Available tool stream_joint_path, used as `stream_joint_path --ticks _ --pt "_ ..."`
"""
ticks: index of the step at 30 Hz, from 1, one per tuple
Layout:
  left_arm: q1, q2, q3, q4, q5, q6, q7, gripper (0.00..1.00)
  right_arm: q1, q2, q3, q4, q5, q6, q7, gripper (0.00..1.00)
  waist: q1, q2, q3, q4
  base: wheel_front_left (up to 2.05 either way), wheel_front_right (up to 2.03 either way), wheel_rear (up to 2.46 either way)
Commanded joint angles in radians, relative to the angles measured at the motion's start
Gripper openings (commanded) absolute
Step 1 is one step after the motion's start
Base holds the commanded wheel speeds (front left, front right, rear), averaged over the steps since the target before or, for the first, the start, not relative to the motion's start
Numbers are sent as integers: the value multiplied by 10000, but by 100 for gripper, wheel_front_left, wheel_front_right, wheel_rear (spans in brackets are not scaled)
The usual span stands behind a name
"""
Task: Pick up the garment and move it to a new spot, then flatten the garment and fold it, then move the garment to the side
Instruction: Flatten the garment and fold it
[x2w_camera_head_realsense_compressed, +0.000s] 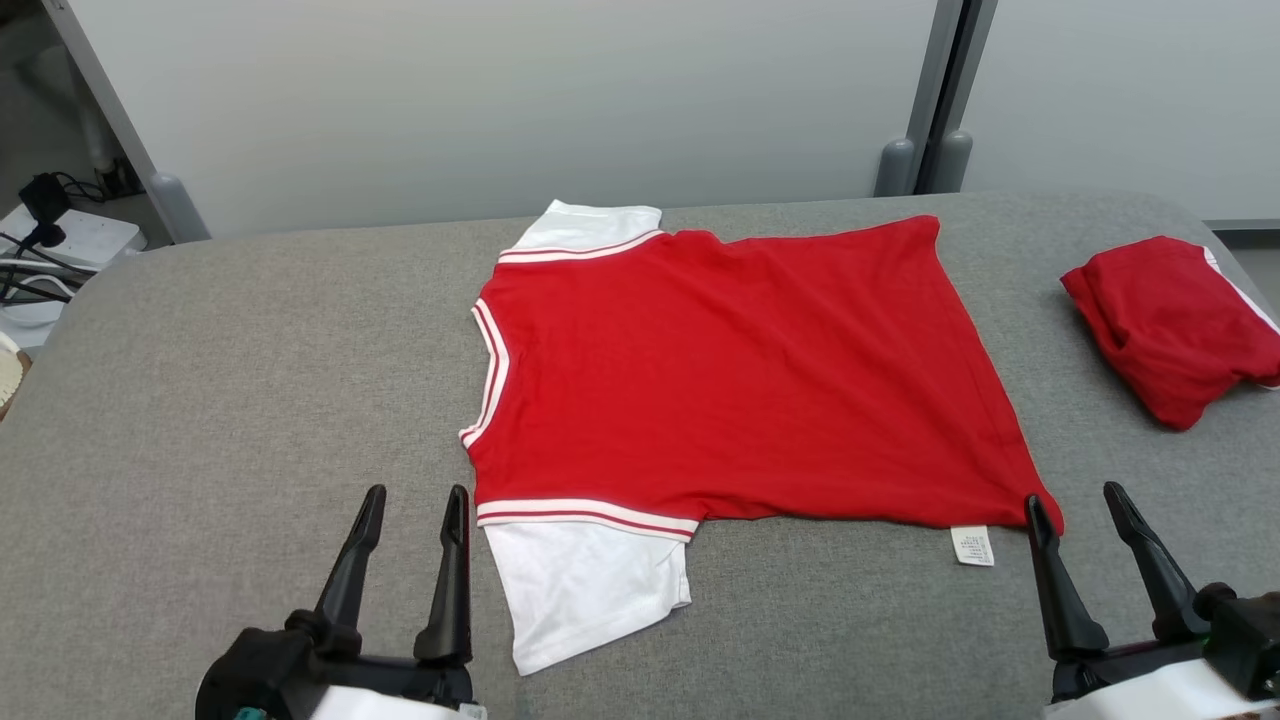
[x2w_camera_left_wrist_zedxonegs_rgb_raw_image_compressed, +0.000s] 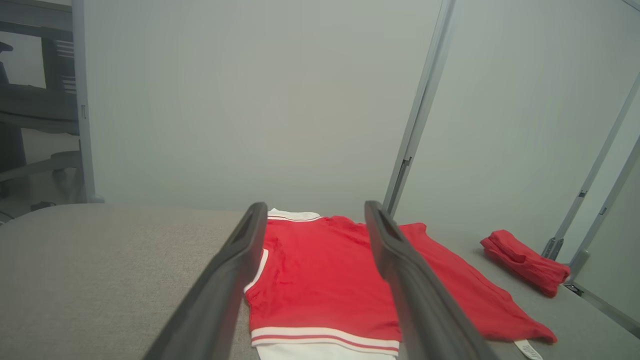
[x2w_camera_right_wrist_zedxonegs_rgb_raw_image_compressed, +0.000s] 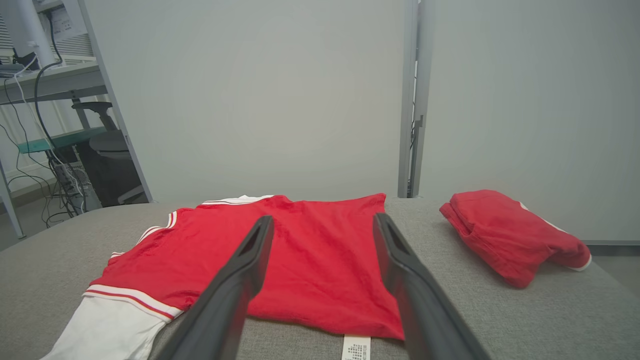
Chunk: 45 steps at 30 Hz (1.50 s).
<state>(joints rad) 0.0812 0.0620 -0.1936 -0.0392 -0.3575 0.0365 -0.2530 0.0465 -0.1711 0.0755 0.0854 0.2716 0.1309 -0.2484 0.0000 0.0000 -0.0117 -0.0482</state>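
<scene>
In the head view the red garment (x2w_camera_head_realsense_compressed: 740, 370) lies spread in the middle of the grey table (x2w_camera_head_realsense_compressed: 200, 380), collar toward 9 o'clock, hem toward 3 o'clock, and one white sleeve (x2w_camera_head_realsense_compressed: 590, 590) pointing to 6 o'clock. The left gripper (x2w_camera_head_realsense_compressed: 416, 492) waits at 7 o'clock, just beside this sleeve, with fingers wide and holding nothing. The right gripper (x2w_camera_head_realsense_compressed: 1072, 494) stands at 5 o'clock, also wide and empty, its inner finger at the near hem corner beside the white label (x2w_camera_head_realsense_compressed: 972, 546). A second red garment, folded (x2w_camera_head_realsense_compressed: 1170, 320), rests at 3 o'clock, well apart.

In the left wrist view the spread fingers frame the collar side of the cloth.

In the right wrist view the hem lies between the open fingers.

I judge the flattening is about done and the fold comes next. That asks both grippers to pinch the near edge together and carry it toward 12 o'clock without dragging the lower layer.
</scene>
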Motion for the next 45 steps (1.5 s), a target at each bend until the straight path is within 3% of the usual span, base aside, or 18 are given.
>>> stream_joint_path --ticks 1,9,33,39,45 --pt "-28 -32 343 -322 249 67 -84 100 -82 -122 152 -457 54 -2 -132 100 0 0 -27 -22 0 0 0" --pt "797 -110 161 -417 1142 123 -86 100 796 74 -109 -859 467 -2 -133 100 0 0 -138 45 0 0 0" --pt "899 -117 216 61 1096 128 -87 100 815 98 -87 -954 558 -2 -133 100 0 0 -24 174 0 0 0" --pt "438 -117 -442 1961 -281 299 192 100 735 65 -44 -998 538 -2 -133 100 0 0 112 190 0 0 0" --pt "-656 -118 -1219 3368 -456 653 1162 100 618 16 10 -1050 532 -2 -133 100 0 0 415 96 0 0 0"
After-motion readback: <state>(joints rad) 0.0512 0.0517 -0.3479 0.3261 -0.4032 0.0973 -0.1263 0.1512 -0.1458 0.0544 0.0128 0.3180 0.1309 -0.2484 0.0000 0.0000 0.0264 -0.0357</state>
